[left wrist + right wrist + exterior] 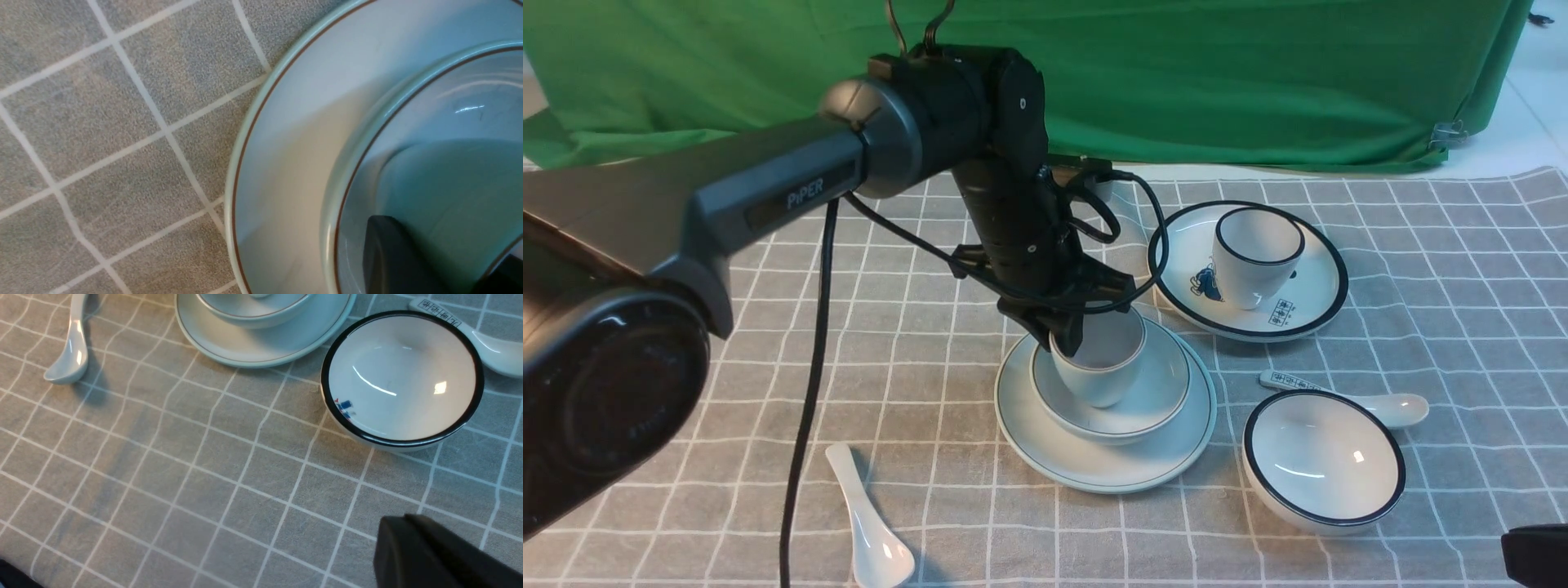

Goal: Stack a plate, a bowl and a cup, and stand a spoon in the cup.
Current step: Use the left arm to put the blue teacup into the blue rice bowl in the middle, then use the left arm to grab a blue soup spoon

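spoon [858,510] lies flat on the cloth [915,384], near-left of the plate [1094,467], well apart; long axis near-to-far, scoop toward the robot. cup [1104,371] stands in the bowl [1164,392] on the plate. left gripper [1066,339] straddles the cup's left wall; clamped or loosened, cannot tell. right gripper [392,547] closed, empty, near-right of the plate. left arm looks nearer the spoon.

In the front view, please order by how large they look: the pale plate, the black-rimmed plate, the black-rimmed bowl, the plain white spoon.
1. pale plate and black-rimmed plate: nearly alike; the black-rimmed one lies farther from the camera, so unranked.
2. black-rimmed bowl.
3. plain white spoon.
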Available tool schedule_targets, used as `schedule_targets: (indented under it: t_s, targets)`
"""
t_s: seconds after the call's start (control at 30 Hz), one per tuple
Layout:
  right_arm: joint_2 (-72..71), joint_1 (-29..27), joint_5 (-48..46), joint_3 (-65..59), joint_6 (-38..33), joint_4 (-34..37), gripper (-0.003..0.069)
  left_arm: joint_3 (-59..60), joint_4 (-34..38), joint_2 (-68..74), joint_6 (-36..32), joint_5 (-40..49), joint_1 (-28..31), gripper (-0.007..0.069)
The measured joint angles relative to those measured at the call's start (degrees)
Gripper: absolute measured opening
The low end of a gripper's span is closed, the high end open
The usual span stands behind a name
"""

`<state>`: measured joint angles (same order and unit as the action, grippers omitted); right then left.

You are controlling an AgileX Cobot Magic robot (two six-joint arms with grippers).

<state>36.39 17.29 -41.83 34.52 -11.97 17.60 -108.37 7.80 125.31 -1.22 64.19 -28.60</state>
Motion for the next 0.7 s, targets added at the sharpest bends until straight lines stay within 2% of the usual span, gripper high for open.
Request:
schedule_targets:
  t_s: [0.07,0.13,0.17,0.27,0.47,0.6,0.67,0.7]
  targets:
    - [0.0,0.0,0.0,0.0,0.0,0.0,0.0022,0.0,0.1,0.0,0.0,0.0,0.0,0.0153]
    - [0.0,0.0,0.0,0.0,0.0,0.0,0.0024,0.0,0.2,0.0,-0.1,-0.2,0.0,0.0237]
    - [0.0,0.0,0.0,0.0,0.0,0.0,0.0024,0.0,0.2,0.0,-0.1,-0.2,0.0,0.0237]
    - [0.0,0.0,-0.1,0.0,0.0,0.0,0.0024,-1.9,0.1,0.1,-0.7,1.5,0.0,0.0319]
    - [0.0,0.0,-0.1,0.0,0.0,0.0,0.003,-11.2,0.7,-0.1,0.6,4.9,0.0,0.0374]
    - [0.0,0.0,-0.7,0.0,0.0,0.0,0.0034,-12.5,0.2,-3.0,1.2,5.1,0.0,0.0326]
    - [0.0,0.0,-0.9,0.0,0.0,0.0,0.0034,-10.7,-1.9,-6.9,1.6,5.1,0.3,0.024]
    - [0.0,0.0,-1.0,0.0,0.0,0.0,0.0034,-8.8,-3.3,-9.2,1.8,5.0,0.9,0.017]
